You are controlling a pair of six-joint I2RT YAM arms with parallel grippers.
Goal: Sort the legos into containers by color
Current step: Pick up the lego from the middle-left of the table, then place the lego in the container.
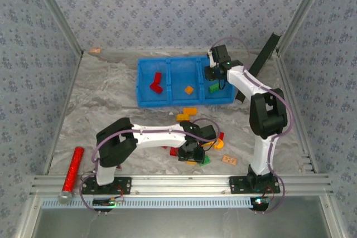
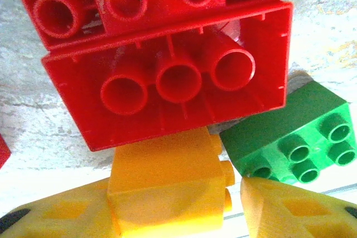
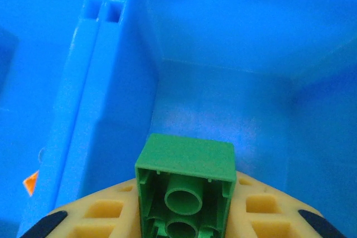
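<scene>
While aloft, lego (image 3: 185, 185) between container walls (image 3: 106, 115)

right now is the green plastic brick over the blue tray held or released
Held: right pincer grips the green plastic brick above the tray's right compartment.

From above and behind, we overlook the whole table (image 1: 100, 110). Our left wrist view hugs legos (image 2: 167, 76) at 5 o'clock; the right, the tray (image 3: 100, 93) compartment at 1 o'clock.

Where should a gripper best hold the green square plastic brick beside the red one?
Hold the green square brick across its smooth side walls, coming from the side away from the red oblong brick, which crowds one corner; the studded face would likely slip.
</scene>
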